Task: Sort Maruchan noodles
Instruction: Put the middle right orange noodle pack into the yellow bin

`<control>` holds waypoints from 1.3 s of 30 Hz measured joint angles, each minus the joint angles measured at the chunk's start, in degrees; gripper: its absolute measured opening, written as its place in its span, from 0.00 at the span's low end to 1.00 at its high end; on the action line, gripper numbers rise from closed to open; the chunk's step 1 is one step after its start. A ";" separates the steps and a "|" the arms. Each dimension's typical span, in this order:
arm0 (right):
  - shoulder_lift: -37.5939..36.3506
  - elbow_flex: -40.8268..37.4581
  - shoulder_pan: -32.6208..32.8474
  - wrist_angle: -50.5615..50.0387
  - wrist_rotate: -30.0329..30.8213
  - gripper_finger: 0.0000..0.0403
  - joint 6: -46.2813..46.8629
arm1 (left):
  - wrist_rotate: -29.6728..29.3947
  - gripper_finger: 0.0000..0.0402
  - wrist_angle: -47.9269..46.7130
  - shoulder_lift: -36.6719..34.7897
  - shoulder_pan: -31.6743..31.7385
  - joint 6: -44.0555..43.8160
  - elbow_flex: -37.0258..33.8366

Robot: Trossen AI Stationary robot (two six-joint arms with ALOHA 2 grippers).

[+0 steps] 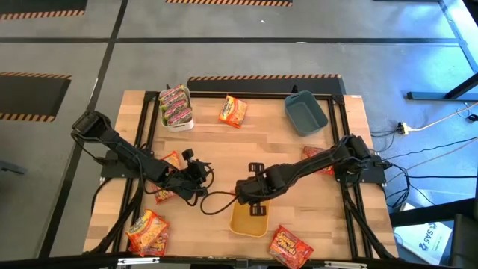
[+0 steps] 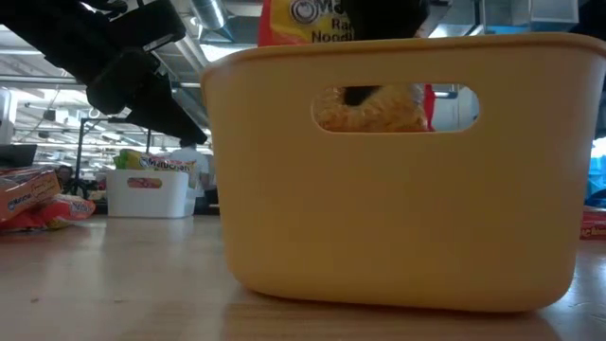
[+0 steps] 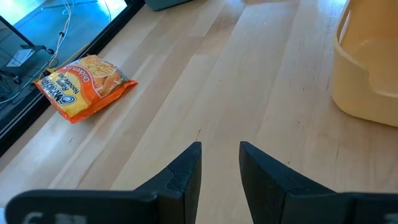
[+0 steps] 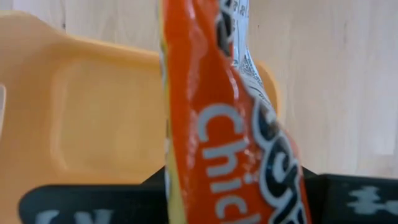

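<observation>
Table (image 1: 299,149): we see three bins and scattered packets on it.
Near bin (image 1: 248,220): at the front edge, middle; the right gripper (image 1: 254,196) hangs over it, clamped on a packet (image 4: 230,124).
Far-left bin (image 1: 177,108): packets stacked inside.
Far-right bin (image 1: 305,113): at the opposite back corner.
Loose packet (image 1: 232,110): between the two far bins.
Left gripper (image 1: 196,173): left of the near bin, holding nothing.
Front packets: two at front left (image 1: 147,232), one right of the near bin (image 1: 290,246).

Yellow bin (image 1: 243,222) at table's (image 1: 299,157) near edge; white bin (image 1: 179,122) far-left of it; blue bin (image 1: 305,114) far-right.
</observation>
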 joint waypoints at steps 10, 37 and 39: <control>-5.11 0.00 2.10 -0.51 3.33 0.18 0.04 | 0.01 0.25 0.15 0.00 0.00 0.00 0.00; -6.27 -13.73 2.92 8.98 2.46 0.18 12.12 | 0.22 0.25 0.49 0.00 0.00 -0.57 0.00; -6.27 -13.72 2.71 8.55 1.69 0.18 12.26 | 0.22 0.25 0.50 0.00 0.00 -0.58 0.00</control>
